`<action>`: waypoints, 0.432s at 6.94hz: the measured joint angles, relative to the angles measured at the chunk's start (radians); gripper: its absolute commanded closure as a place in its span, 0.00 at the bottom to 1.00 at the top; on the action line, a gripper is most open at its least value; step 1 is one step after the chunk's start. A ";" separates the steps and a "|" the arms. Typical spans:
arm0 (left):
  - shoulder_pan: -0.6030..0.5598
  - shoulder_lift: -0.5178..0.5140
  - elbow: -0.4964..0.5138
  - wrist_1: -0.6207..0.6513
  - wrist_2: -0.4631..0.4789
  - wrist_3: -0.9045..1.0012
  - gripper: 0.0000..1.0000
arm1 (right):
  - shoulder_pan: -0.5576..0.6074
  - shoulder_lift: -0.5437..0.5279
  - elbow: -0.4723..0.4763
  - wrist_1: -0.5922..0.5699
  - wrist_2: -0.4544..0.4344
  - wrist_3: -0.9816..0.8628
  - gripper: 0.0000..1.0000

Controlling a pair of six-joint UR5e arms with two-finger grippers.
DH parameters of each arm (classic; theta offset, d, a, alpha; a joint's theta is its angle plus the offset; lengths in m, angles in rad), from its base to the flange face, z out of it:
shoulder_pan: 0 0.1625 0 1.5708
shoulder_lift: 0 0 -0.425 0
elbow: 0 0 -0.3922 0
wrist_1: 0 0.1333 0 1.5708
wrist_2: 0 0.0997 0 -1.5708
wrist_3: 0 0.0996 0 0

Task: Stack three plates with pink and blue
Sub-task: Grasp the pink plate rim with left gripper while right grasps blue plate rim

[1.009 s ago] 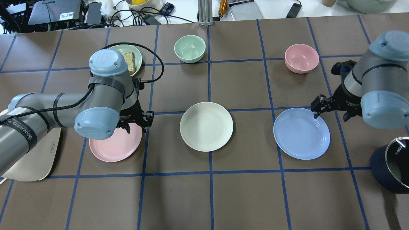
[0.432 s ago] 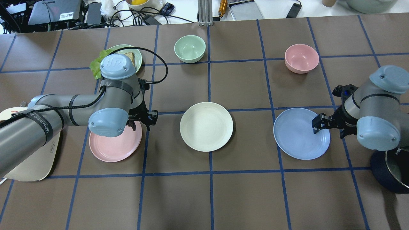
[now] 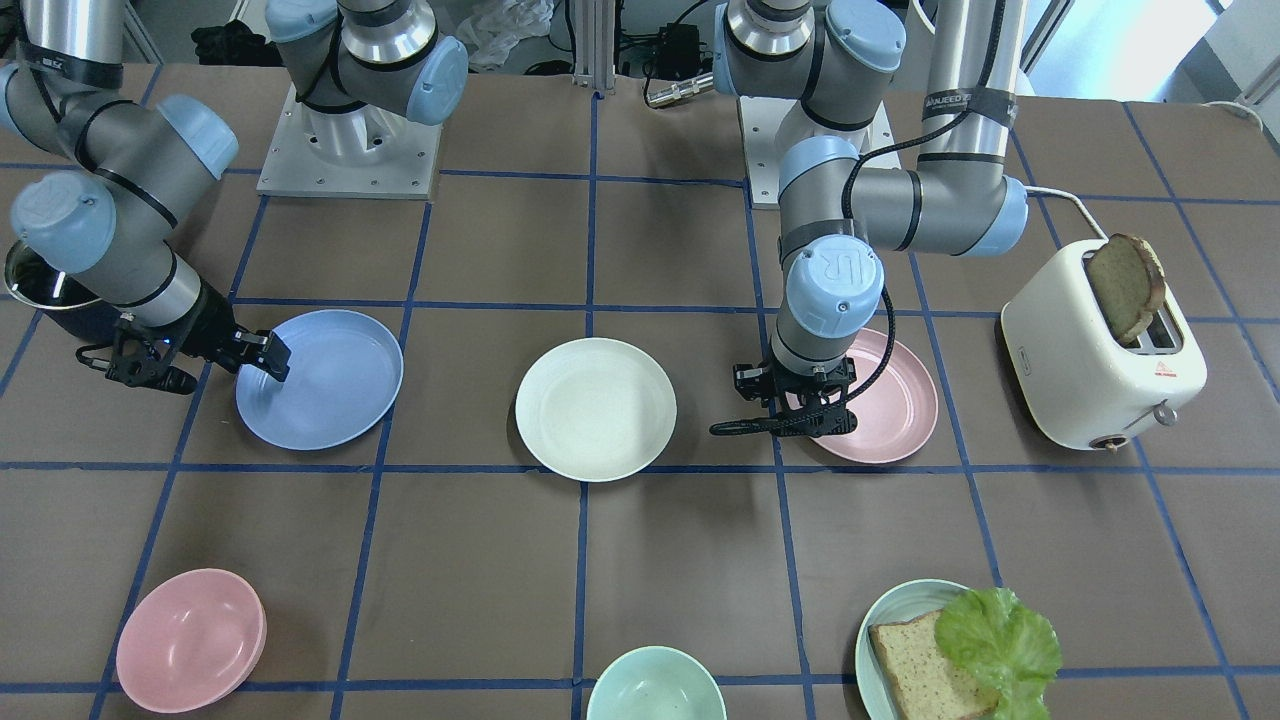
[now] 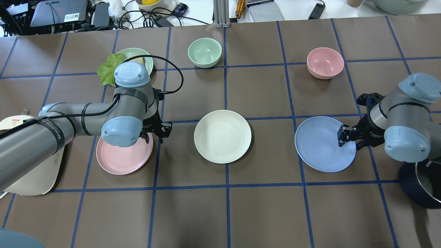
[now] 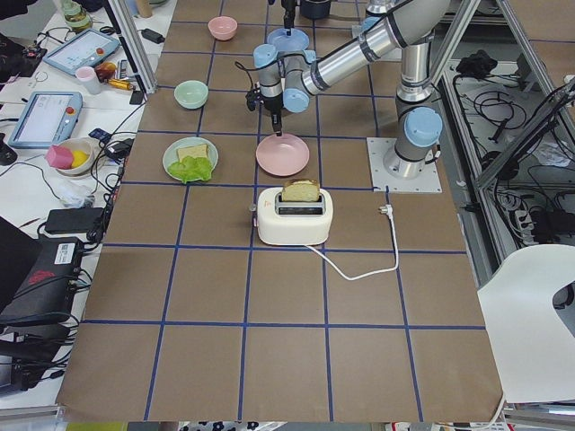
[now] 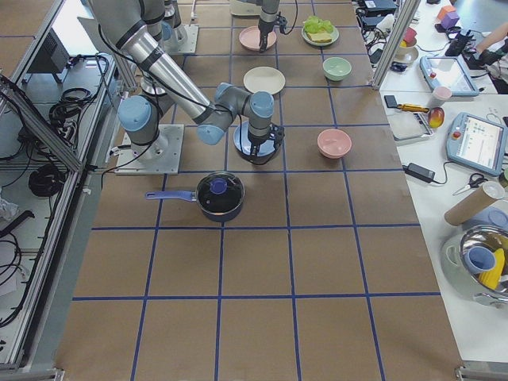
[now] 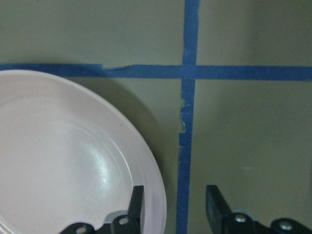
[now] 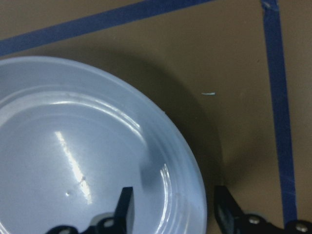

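The pale pink plate (image 4: pixel 120 158) lies at the left, the cream-white plate (image 4: pixel 222 136) in the middle and the light blue plate (image 4: pixel 320 144) at the right, all flat on the table and apart. My left gripper (image 4: pixel 154 137) is open and low, with one finger over the pink plate (image 7: pixel 63 161) and one outside its right rim. My right gripper (image 4: pixel 349 143) is open and straddles the blue plate's (image 8: pixel 73 156) right rim in the same way. The front-facing view shows both grippers, left (image 3: pixel 800 415) and right (image 3: pixel 232 372), down at the plates' rims.
A pink bowl (image 4: pixel 325 62) and a green bowl (image 4: pixel 204 52) stand at the far side. A green plate with bread and lettuce (image 4: pixel 146 60) is behind my left arm. A white toaster (image 3: pixel 1100 350) stands by the pink plate. A dark pot (image 4: pixel 422 186) stands by my right arm.
Both arms have come down. The left gripper has come down at the pink plate's right rim. The right gripper has moved from the blue plate's far edge to its right rim.
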 measured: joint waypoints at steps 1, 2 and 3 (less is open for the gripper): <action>-0.001 -0.006 0.000 0.000 0.024 0.000 0.52 | 0.000 -0.001 -0.001 0.001 0.000 -0.018 1.00; -0.001 -0.010 0.000 0.000 0.049 0.000 0.63 | -0.001 -0.002 -0.003 0.000 -0.004 -0.036 1.00; -0.001 -0.013 0.000 0.001 0.059 -0.001 0.66 | -0.001 -0.005 -0.007 0.001 -0.011 -0.048 1.00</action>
